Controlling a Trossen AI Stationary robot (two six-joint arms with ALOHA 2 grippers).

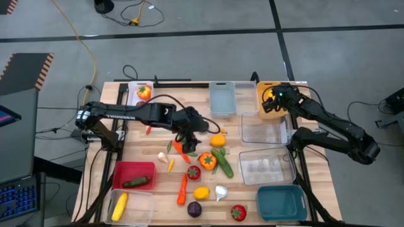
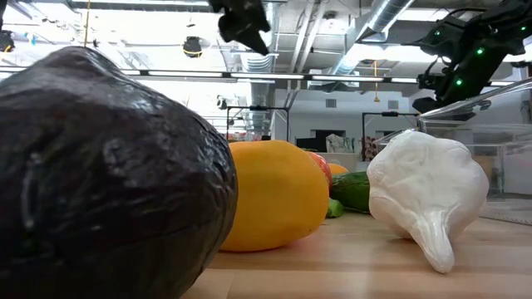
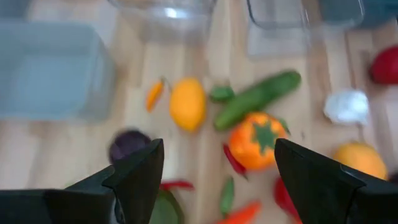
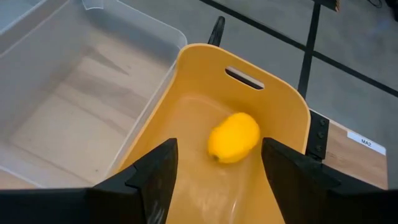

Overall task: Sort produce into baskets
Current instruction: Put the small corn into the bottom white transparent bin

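Loose produce lies on the wooden table's middle: an orange tomato (image 1: 208,161), a cucumber (image 1: 222,161), a lemon (image 1: 218,140), a carrot (image 1: 182,189), a garlic (image 1: 220,192) and a purple round (image 1: 194,209). My left gripper (image 1: 189,133) hangs open above this pile, and its wrist view looks down on the tomato (image 3: 255,140) and the cucumber (image 3: 258,98) between its fingers (image 3: 140,174). My right gripper (image 1: 273,101) stands open over the orange-yellow basket (image 4: 205,74) at the far right. A lemon (image 4: 233,137) lies inside that basket, clear of the fingers.
A red basket (image 1: 134,174) holds a cucumber, and the pale one (image 1: 130,205) in front of it holds corn. A white basket (image 1: 140,94) with a tomato and a grey one (image 1: 222,99) stand at the far edge. Two clear baskets (image 1: 264,129) and a teal one (image 1: 281,202) line the right side.
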